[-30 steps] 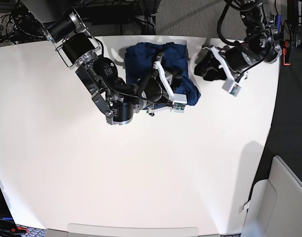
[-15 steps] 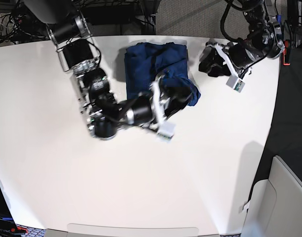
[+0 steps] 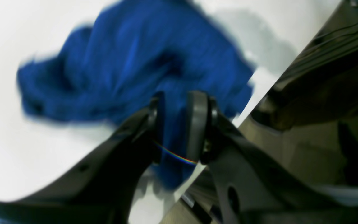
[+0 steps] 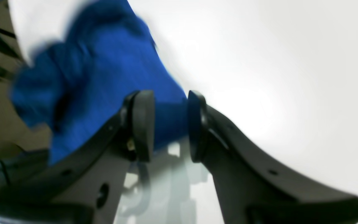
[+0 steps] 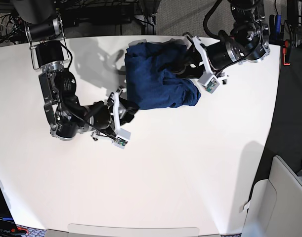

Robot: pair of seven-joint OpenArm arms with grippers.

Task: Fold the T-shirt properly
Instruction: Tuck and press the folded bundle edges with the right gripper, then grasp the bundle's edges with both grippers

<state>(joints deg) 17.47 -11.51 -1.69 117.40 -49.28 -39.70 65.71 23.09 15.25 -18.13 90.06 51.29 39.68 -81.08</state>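
Overhead, the right gripper [image 5: 127, 109] sat at the navy T-shirt's [image 5: 158, 74] near-left edge, jaws parted above cloth. The shirt lay bunched at the white table's [image 5: 190, 163] far side. Rightward, the left gripper [image 5: 186, 64] hovered over its far-right edge, not gripping it.

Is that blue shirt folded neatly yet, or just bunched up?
Bunched up. The T-shirt sits in a rumpled heap on the white table, with uneven creases and lumpy edges, no flat, squared folds.

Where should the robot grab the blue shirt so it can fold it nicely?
Probably at an outer edge, not the bunched middle. The T-shirt lies crumpled on the white table, so its thin near edge looks easiest to pinch, coming in low from the bare table side.
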